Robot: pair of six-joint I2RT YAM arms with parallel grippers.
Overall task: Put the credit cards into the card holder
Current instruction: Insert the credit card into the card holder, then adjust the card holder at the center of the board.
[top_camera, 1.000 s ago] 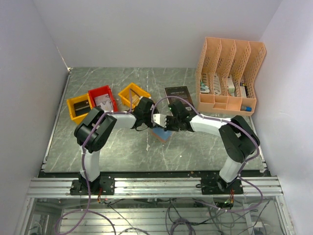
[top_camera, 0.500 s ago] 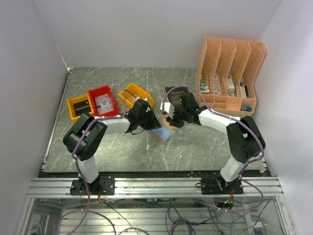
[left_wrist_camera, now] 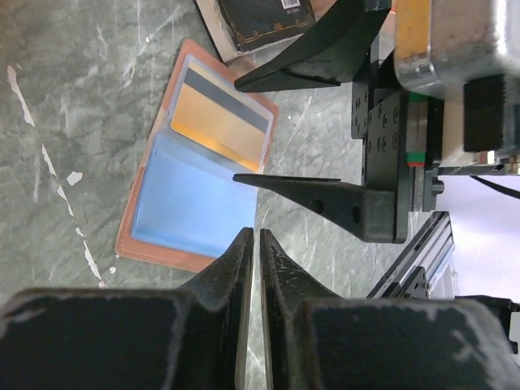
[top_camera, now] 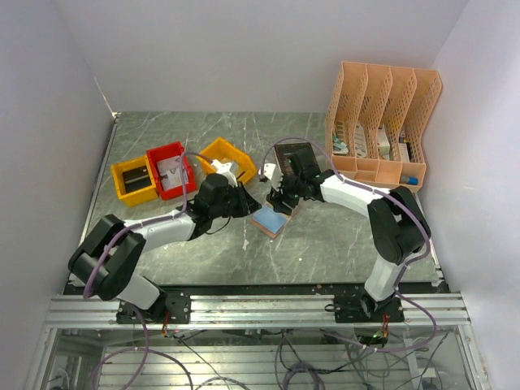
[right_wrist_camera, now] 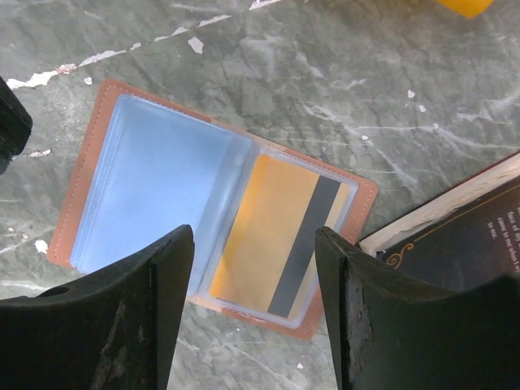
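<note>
Right gripper [right_wrist_camera: 253,244] hangs open, empty, above card holder [right_wrist_camera: 364,193]; left gripper [left_wrist_camera: 253,236] nearly closed, empty; lifting straight up likely avoids snagging it.

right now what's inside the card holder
The open card holder shows an orange-gold card with a dark stripe on one side, a light blue card on the other. Anything tucked behind them is covered.

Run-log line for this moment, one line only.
holder: open flat | orange card: pocketed | blue card: pocketed | left gripper: nearly shut, empty | right gripper: open, over holder
</note>
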